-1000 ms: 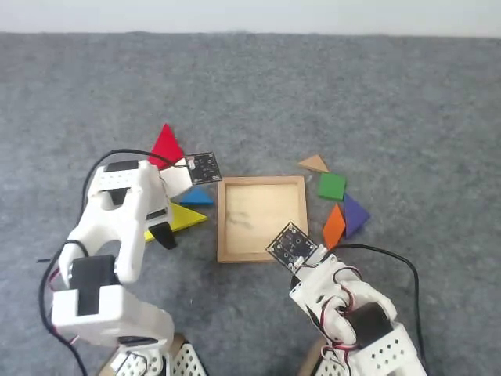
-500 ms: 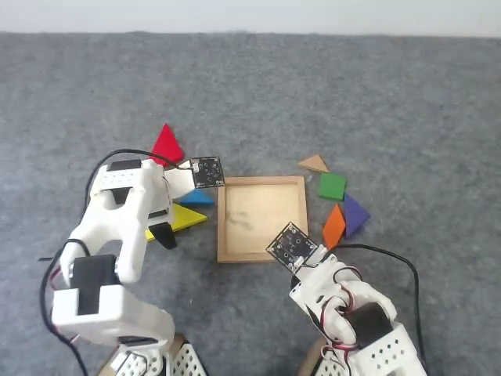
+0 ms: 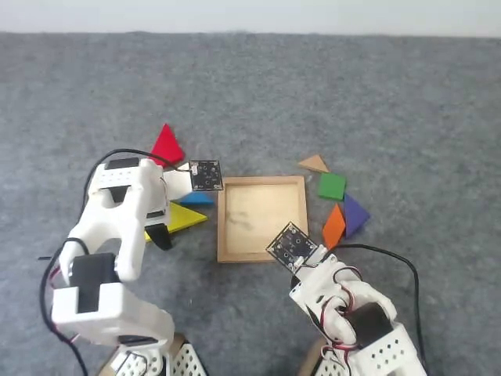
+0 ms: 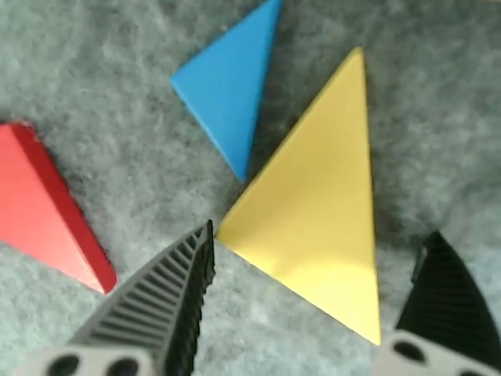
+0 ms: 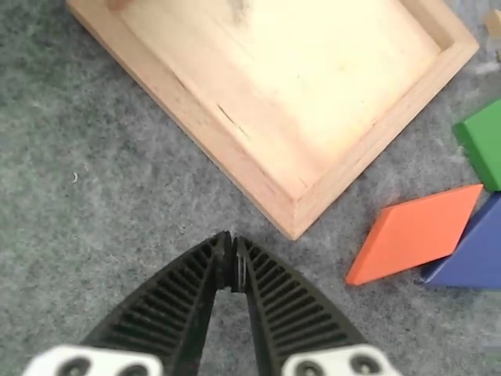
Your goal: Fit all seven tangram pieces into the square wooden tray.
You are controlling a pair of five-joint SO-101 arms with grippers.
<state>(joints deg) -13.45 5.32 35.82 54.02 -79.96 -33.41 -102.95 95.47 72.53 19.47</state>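
- Barely begun, by the look of it: zero of seven pieces seated in the square wooden tray [image 3: 262, 211], bare inside and lying flat about mid-counter [image 3: 391, 102].
- Lying loose off the tray's left rim, toward the counter's left edge: red triangle [image 3: 166, 146] farthest back, blue triangle [image 3: 196, 197] just beside the rim, yellow triangle [image 3: 182, 218] nearest the front and partly under the left arm.
- Lying loose off the tray's right rim: tan triangle [image 3: 314, 163] at the back, green square [image 3: 332, 186] just in front of it, then orange parallelogram [image 3: 334, 225] and purple triangle [image 3: 354, 214] side by side and apparently touching.
- Left to do, then: all seven placements, with the large yellow triangle the likely first.
- Left hand [image 4: 317, 258]: spread wide and pointing down over the yellow triangle, one finger at a corner of it, the other beyond its long edge, so straddling the piece without gripping it; impossible to tell whether touching the counter.
- Right hand [image 5: 232, 262]: closed tight on nothing, held low over bare counter just short of the tray's front right corner, with the orange parallelogram off to one side and well clear of the fingertips.
- Judged as parked rather than working on the right side, and as poised for a pinch on the left.
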